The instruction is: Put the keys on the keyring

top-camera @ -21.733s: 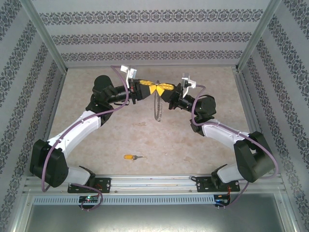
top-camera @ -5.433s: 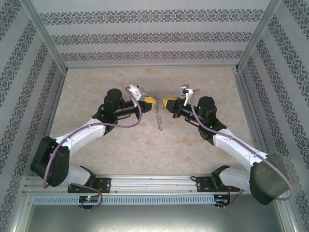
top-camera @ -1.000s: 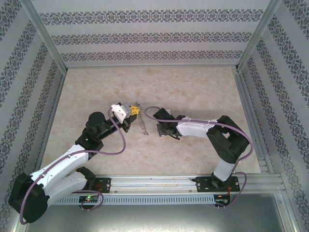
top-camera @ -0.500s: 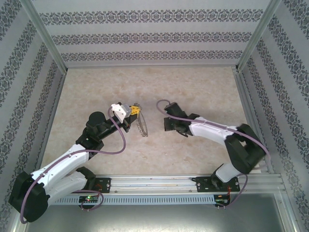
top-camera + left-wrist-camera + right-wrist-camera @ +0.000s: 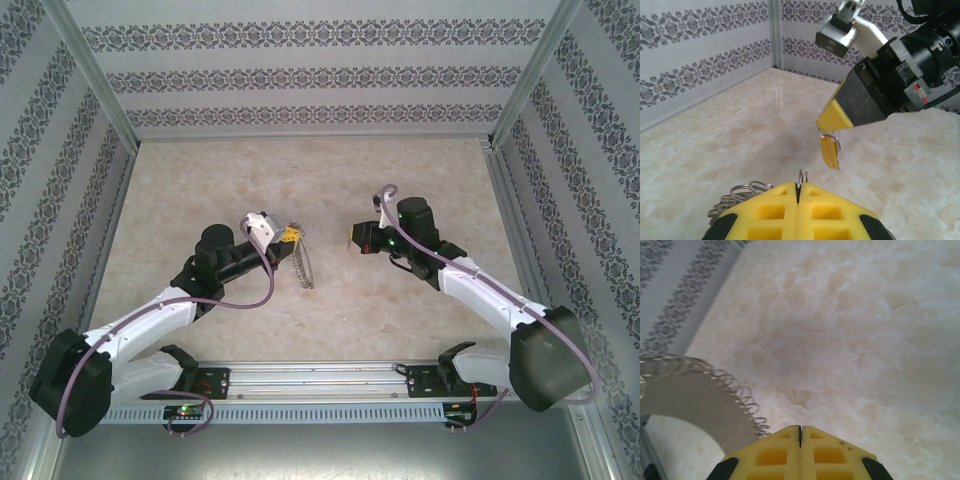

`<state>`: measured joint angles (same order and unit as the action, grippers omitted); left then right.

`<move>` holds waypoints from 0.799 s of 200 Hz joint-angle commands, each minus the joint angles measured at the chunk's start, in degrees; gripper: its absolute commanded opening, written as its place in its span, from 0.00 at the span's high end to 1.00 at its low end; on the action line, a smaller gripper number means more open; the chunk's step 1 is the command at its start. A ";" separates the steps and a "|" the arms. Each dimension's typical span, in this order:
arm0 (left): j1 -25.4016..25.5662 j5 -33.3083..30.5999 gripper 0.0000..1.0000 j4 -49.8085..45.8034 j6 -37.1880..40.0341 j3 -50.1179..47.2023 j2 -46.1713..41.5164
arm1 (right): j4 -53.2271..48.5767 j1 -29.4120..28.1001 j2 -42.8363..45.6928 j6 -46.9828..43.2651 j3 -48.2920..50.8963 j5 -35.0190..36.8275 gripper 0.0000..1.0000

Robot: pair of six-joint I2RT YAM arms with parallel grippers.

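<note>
Near the middle of the table, slightly toward its left edge, the left gripper (image 5: pixel 284 238) has its yellow fingers pressed together on the thin wire of the keyring (image 5: pixel 303 265), whose hoop hangs edge-on from the tips toward the table's near edge. Just right of it, clear of the hoop, the key (image 5: pixel 829 151) dangles from the right gripper (image 5: pixel 356 238), pinched between its closed tips
</note>
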<state>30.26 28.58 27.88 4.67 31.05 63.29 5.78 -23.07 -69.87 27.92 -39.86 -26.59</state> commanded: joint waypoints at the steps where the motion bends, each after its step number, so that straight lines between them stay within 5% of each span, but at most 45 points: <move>1: 0.01 3.73 1.00 3.90 -0.63 3.20 1.32 | 10.25 1.96 2.95 2.79 2.57 -10.54 1.00; 74: 1.45 6.49 1.00 5.70 1.12 6.26 7.70 | 18.78 2.03 7.67 3.65 5.11 -16.89 1.00; 160: 3.35 7.72 1.00 6.57 2.51 8.04 8.87 | 18.92 -3.36 7.28 -1.60 4.96 -13.75 1.00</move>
<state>32.08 34.59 29.93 5.17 36.69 72.40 22.59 -25.30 -62.65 29.23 -35.38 -41.21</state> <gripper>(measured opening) 0.053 0.065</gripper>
